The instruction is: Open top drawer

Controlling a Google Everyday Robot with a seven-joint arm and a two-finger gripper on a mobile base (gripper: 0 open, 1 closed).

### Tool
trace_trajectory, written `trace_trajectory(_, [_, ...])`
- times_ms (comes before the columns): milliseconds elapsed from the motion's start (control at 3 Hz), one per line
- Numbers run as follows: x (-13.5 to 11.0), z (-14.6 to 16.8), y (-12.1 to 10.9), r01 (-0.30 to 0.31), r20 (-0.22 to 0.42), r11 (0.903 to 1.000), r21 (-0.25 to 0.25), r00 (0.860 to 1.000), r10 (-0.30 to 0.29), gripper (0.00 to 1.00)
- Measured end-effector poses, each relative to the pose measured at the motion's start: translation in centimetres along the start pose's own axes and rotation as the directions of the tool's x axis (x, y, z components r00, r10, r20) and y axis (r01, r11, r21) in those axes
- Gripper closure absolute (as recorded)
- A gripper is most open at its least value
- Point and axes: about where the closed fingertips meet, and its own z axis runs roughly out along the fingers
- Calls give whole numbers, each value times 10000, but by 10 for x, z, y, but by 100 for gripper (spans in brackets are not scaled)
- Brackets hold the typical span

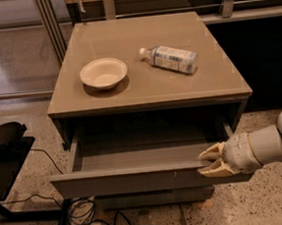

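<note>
Grey flat-fronted top drawer [127, 180] open, cream gripper [203, 162] letting go of its front rim at the right

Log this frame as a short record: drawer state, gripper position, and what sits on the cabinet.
top drawer: pulled well out, grey inside showing
gripper: at the right end of the drawer front, jaws opening over its top edge
cabinet top: white bowl on the left, plastic bottle lying on its side on the right
floor: cables below the drawer's left end
</note>
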Motion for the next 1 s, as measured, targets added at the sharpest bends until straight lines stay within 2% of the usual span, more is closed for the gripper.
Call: trace_trajectory(1000, [0,0,0,1,1,10000,-2,10000,-1,12])
